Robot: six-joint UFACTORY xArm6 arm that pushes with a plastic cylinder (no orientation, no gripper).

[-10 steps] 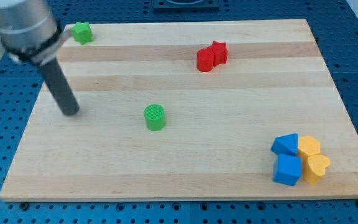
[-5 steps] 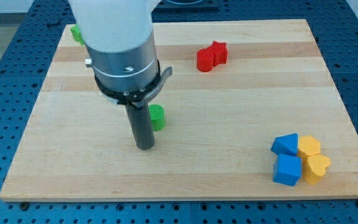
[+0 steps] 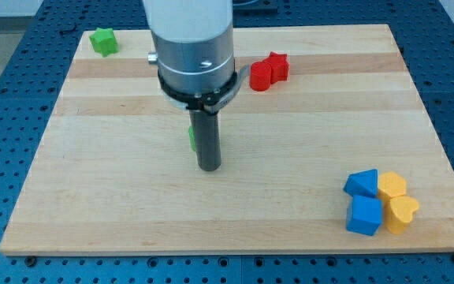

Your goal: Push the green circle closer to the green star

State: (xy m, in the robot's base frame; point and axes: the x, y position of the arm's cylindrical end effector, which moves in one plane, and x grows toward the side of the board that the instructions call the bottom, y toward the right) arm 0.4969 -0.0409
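Note:
The green star [image 3: 103, 40] sits at the top left corner of the wooden board [image 3: 306, 134]. The green circle [image 3: 191, 138] is near the board's middle, almost wholly hidden behind my rod; only a thin green sliver shows at the rod's left edge. My tip [image 3: 210, 166] rests on the board just to the lower right of the green circle, close against it. The arm's grey and white body covers the board above the circle.
A red cylinder [image 3: 259, 76] and a red star [image 3: 277, 66] touch each other at the top centre. At the lower right two blue blocks [image 3: 364, 214] and a yellow hexagon and a yellow heart block [image 3: 401, 213] are clustered together.
My rod moved right across the board, from the far left to the circle's left and then to its lower right. The green circle is now mostly hidden behind the rod.

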